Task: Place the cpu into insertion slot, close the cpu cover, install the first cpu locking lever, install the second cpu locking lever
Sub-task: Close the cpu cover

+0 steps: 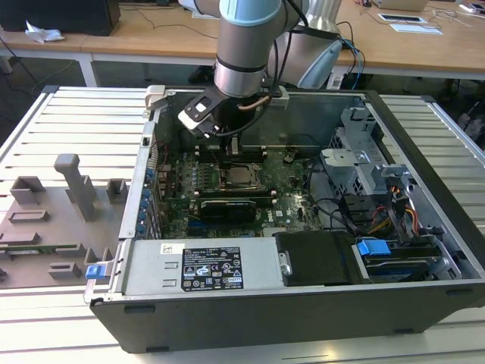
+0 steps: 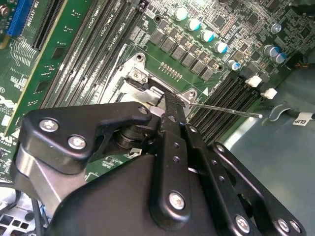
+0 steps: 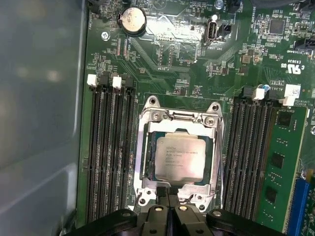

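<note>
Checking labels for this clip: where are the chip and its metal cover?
chip [image 3: 179, 157]: first wrist view, middle of its grey top.
cover [image 3: 145, 152]: first wrist view, one side bar of its frame.

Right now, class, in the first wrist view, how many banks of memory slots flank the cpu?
2. One bank lies between the cpu and the grey case wall; the other lies between the cpu and the green memory card. More may be hidden.

The arm [image 1: 246, 45] reaches down from the far side into an open computer case [image 1: 303, 318] on a slatted table [image 1: 83, 114]. Its gripper [image 1: 233, 154] hangs just above the far edge of the insertion slot [image 1: 225, 180], where the cpu [image 1: 241, 179] lies. A grey fixture tray [image 1: 45, 220] sits on the exterior view's left.
</note>
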Available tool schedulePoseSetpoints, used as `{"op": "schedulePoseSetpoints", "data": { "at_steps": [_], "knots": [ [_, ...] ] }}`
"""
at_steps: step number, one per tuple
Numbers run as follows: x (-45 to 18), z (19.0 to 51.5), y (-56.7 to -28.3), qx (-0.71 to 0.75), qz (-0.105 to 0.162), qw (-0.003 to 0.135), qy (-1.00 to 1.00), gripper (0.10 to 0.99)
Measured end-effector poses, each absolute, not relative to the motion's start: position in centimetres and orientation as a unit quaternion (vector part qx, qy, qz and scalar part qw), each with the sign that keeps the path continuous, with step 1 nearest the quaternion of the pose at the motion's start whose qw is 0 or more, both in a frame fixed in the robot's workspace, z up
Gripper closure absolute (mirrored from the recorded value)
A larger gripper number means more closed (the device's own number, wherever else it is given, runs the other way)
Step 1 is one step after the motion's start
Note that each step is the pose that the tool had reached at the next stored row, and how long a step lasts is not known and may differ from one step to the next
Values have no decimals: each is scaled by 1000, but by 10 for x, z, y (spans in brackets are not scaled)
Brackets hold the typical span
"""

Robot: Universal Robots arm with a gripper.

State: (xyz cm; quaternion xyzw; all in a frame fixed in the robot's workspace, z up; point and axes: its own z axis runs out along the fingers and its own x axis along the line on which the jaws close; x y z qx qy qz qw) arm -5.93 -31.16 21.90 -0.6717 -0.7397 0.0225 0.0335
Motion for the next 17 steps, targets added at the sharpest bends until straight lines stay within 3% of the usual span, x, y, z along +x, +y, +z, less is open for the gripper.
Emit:
{"op": "schedulePoseSetpoints", "data": {
  "at_steps": [17],
  "knots": [
    [-60,204,-312,-672,23,33,-740,980]
  ]
}}
